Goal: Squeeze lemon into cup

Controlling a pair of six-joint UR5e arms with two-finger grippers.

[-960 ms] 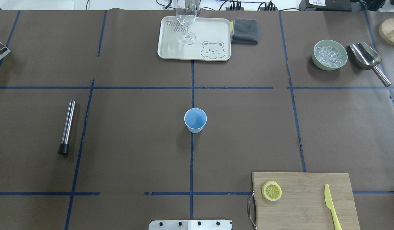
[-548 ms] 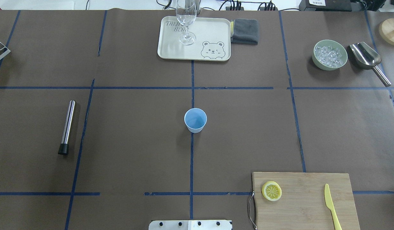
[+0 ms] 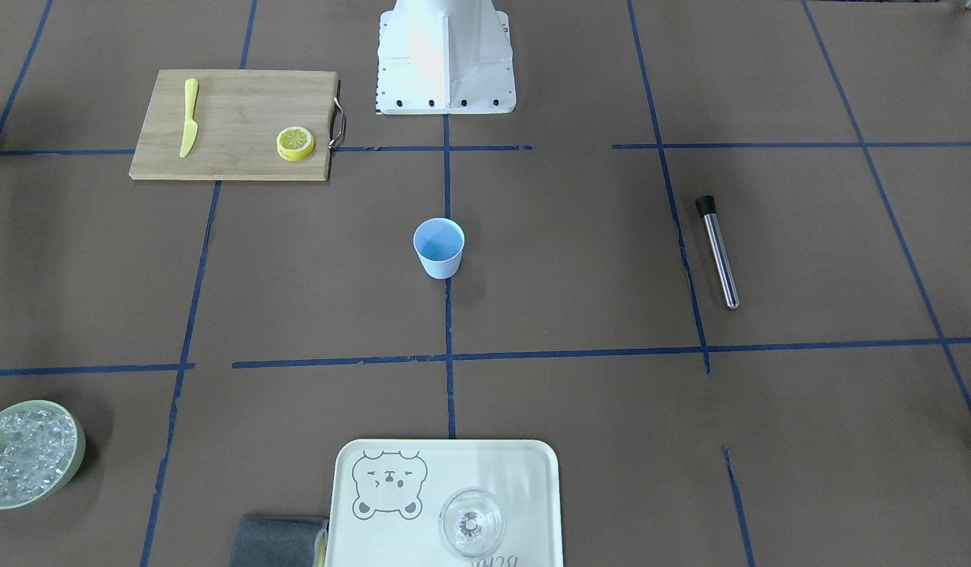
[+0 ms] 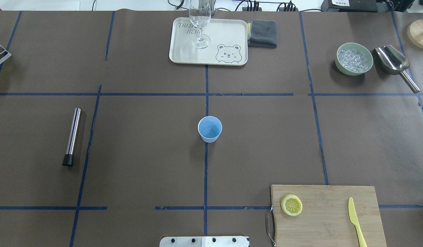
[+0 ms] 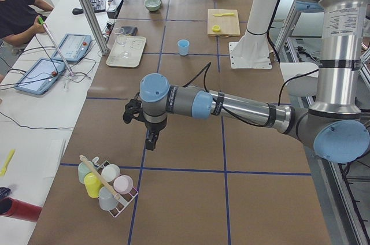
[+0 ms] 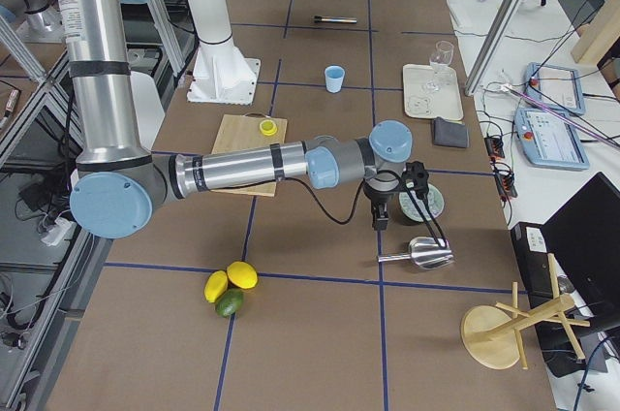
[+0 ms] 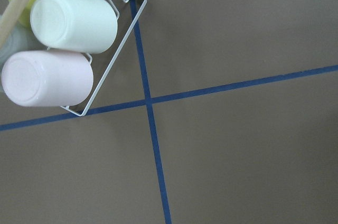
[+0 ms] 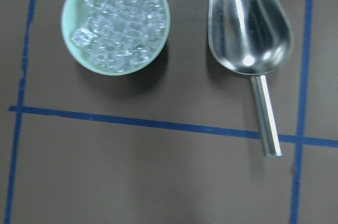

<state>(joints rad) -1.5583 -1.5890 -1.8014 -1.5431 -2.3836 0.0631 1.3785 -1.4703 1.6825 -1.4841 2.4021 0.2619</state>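
The brown-papered table [image 4: 146, 144] stretches wide, and both arms are moving out at its far ends, well away from the work. The left arm [image 5: 231, 106] reaches over bare paper just beside a wire rack of upturned cups [image 5: 107, 190]. Its left gripper [image 5: 148, 143] points down, but I cannot tell from the side whether its fingers are parted. The right arm [image 6: 242, 169] hangs over the other end, its right gripper [image 6: 381, 222] above the green bowl of ice [image 8: 116, 23] and the steel scoop [image 8: 251, 28]. Here too I cannot tell how the fingers stand, though nothing seems to be in them. Nearer the robot's base lies the wooden cutting board [image 4: 328, 219], on its right-hand side. The cup [image 4: 209, 128] stands upright and alone at the table's centre, well apart from the board. The lemon [image 4: 291, 204] lies flat near the board's handle end, with a yellow knife [image 4: 353, 216] toward the other end. Nothing of the task looks begun. My worry is the pick: a piece this low, lying flat, gives the fingers little edge, so they could scrape the wood or push it off. The light cup could tip if it is nudged on the way in.
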